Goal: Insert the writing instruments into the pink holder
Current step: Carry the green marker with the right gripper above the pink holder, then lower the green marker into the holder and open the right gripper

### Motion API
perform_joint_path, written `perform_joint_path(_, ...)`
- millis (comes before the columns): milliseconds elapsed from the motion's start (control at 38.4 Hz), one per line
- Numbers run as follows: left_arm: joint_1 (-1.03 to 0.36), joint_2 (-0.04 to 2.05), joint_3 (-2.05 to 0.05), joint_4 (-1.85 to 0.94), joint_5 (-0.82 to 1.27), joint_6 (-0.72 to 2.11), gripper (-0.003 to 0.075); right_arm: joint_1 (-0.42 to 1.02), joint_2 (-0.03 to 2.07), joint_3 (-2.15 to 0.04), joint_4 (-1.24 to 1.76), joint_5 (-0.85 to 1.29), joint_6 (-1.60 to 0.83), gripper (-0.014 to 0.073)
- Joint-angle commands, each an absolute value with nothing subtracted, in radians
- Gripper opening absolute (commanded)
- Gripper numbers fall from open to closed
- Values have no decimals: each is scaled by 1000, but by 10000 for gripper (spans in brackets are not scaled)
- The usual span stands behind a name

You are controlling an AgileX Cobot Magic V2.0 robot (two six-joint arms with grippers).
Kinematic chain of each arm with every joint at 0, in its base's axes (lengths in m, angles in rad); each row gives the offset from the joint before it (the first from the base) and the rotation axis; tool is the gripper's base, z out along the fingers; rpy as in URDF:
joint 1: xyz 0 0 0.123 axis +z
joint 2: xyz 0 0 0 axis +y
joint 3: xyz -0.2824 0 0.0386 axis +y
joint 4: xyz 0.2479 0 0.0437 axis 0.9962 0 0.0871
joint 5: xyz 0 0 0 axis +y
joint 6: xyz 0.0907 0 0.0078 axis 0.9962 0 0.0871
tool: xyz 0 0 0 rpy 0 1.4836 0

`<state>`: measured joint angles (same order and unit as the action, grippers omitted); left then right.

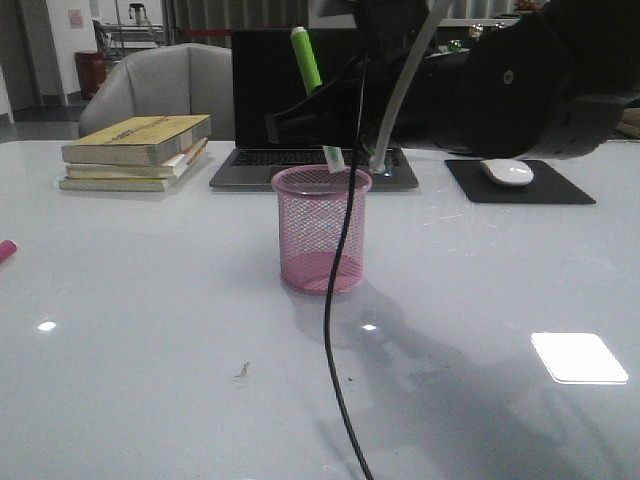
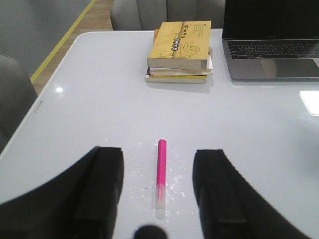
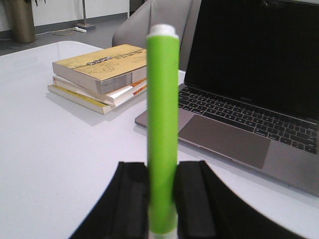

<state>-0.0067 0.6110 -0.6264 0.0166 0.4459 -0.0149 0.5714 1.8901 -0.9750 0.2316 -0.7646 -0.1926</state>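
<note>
Here the right gripper [image 3: 162,199] is clenched on the lime green marker [image 1: 306,58], holding it near its lower pale end just above the rim of the pink mesh pen cup [image 1: 322,243] at the centre of the front view. In that view the marker stands nearly upright, leaning a little to the upper left, its long axis close to vertical and its white-tipped top toward the top of the frame; the lower tip seems to sit at or just over the back edge of the rim, though the arm hides the exact spot. The likeliest failure, to my eye, is that the tip catches on the rolled rim or drops behind the cup, because the lean puts the bottom end off the centre of the opening; a nudge against the light mesh could also tip or slide the cup. A black cable [image 1: 335,330] hangs in front of the cup and might drag on it. The magenta marker [image 2: 161,172] lies flat on the white table [image 2: 99,109], lengthways between the spread fingers of the left gripper [image 2: 158,181], which is released and holds nothing; its pale end points toward the bottom of the left wrist frame.
</note>
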Motion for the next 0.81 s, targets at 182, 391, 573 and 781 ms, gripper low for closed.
perform_joint_path(182,-13,618,-657,10,363,-17,395,565,1843,-997,226,-766,-205,61)
perform_joint_path(391,-13,618,-657,10,363,-17,395,565,1843,-997,226,-763,-205,218)
perform_joint_path(573,-13,618,-657,10,363,-17,395,565,1843,-997,251,-770,-203,394)
perform_joint_path(781,-13,618,-657,10,363,-17,395,565,1756,-997,291,-690,-263,393)
